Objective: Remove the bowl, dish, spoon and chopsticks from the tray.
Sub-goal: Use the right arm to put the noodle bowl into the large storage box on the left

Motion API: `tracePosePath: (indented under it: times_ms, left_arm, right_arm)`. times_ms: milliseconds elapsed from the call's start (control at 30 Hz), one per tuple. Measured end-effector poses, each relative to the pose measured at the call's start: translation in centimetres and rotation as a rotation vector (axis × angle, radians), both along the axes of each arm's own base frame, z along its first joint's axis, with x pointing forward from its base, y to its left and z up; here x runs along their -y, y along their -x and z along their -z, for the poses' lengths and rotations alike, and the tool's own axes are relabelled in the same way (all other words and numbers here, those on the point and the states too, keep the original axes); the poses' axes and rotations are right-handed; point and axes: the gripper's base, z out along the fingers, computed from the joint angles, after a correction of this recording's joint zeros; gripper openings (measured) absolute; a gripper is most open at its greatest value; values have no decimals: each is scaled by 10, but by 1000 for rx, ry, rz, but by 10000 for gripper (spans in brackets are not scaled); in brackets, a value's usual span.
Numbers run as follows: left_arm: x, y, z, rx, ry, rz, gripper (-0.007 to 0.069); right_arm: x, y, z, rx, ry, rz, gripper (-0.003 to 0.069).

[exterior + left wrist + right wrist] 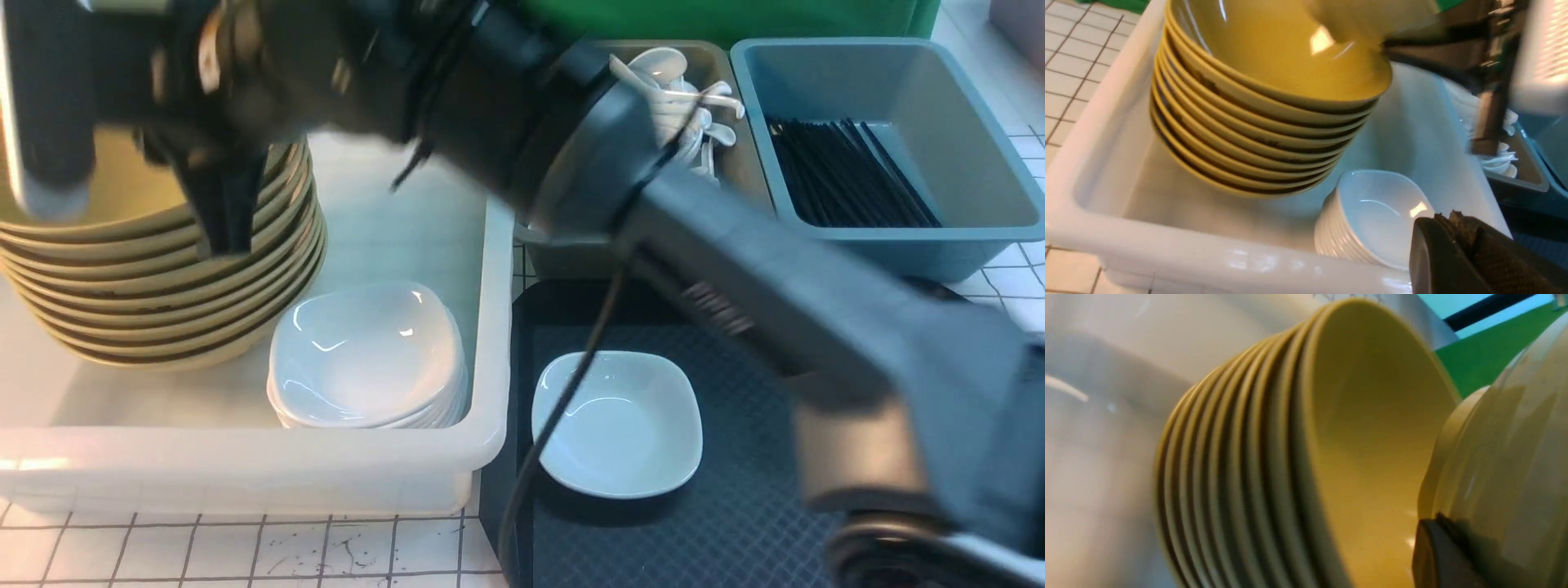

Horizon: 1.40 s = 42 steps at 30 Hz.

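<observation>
One dish (618, 425) sits on the tray (735, 523), near edge. Roughly eight stacked bowls (163, 302) fill the tub (245, 474) at the left edge. One more bowl (1506, 449) hangs above them, rim pinched by the right gripper (135, 204). Blurred right arm (735, 269) reaches diagonally across, hiding part of the tray. Of the left gripper (1457, 245) only a tip shows; finger spread unreadable.

The back of the tray (735, 523) and the right wall of the tub (245, 474) are crossed from above by the right arm (735, 269). Its cable (563, 408) hangs over the left edge of the dish (620, 425); the dish's near and right sides are open from above. The space over the bowl stack (163, 294) is taken by the right gripper (135, 220) and a tilted bowl (1515, 437). Bare tub floor is seen behind the dish stack (367, 351), under the arm. Of the 2 bins, the spoon bin (718, 57) is partly covered by the arm, while the chopstick bin (898, 245) is open above.
</observation>
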Motion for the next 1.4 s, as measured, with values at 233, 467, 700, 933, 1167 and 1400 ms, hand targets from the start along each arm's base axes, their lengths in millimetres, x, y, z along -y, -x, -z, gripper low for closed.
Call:
tracePosePath:
  times_ms: [233, 467, 700, 933, 1167, 1400]
  left_arm:
    - [-1, 2, 2, -7, -38, 10, -1]
    - [-1, 3, 2, -6, -41, 18, -1]
    - [0, 3, 1, 2, -42, 29, -1]
    - [4, 3, -2, 36, -42, 76, -1]
    - [7, 3, -2, 46, -48, 112, -1]
    - [17, 4, -5, 71, -37, 226, -1]
  right_arm:
    - [-15, -12, 35, 17, 11, -8, 54]
    - [-19, -16, 33, 73, -62, -4, 87]
    - [-21, -18, 37, 81, -63, -3, 240]
    - [-18, -13, 28, 94, -32, -3, 390]
    - [8, 29, -38, 47, 53, 55, 404]
    - [57, 64, -93, -135, 76, 208, 398]
